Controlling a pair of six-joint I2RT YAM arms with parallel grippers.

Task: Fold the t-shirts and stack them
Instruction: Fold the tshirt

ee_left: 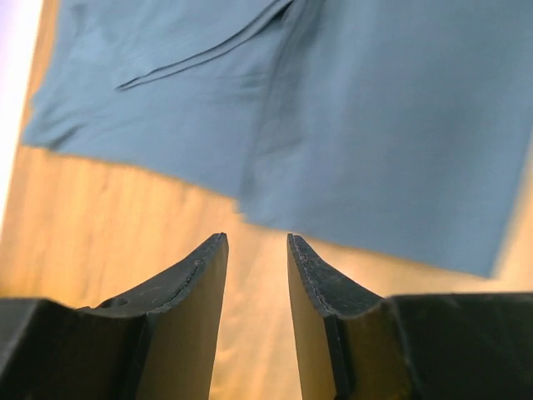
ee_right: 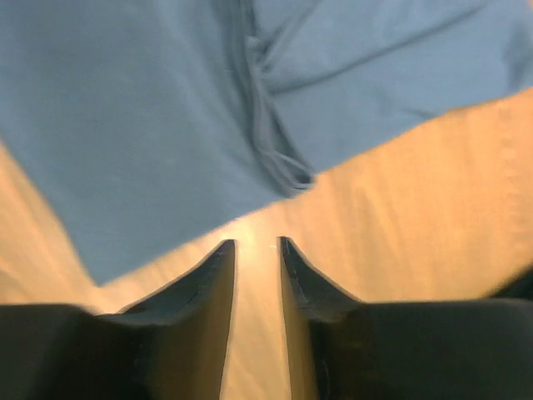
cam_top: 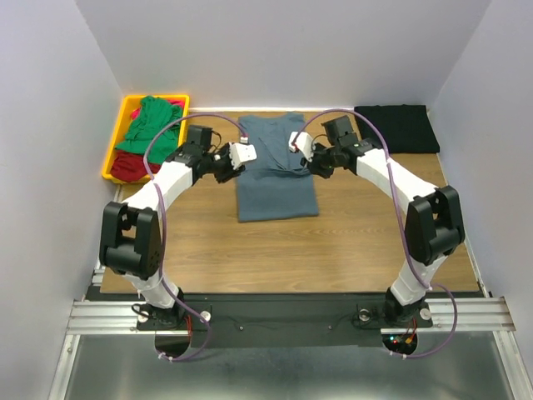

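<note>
The left gripper [ee_left: 256, 242] and the right gripper [ee_right: 256, 243] hover with fingers parted and nothing between them, bare wood showing through each gap, one on either side of a slate blue-grey t-shirt [cam_top: 275, 179]. The left gripper's gap looks the wider of the two. Both arms reach in from the near edge of the wooden table [cam_top: 350, 250]: the left gripper sits just beside the shirt's left edge, the right gripper just beside its right edge, both toward the garment's far half. The blue-grey shirt lies flat in the middle of the table, toward its far side, drawn in to a narrow upright rectangle with creases and a folded-in sleeve gathered near the right gripper. From each wrist camera the cloth's edge lies just ahead of the fingertips. A black t-shirt [cam_top: 400, 127] rests folded into a neat rectangle at the far right corner, well apart from the blue-grey one. At the far left corner stands a yellow tray [cam_top: 109, 162] holding a crumpled green t-shirt [cam_top: 146, 125] heaped on a red t-shirt [cam_top: 129, 167], which shows at the tray's near end.
</note>
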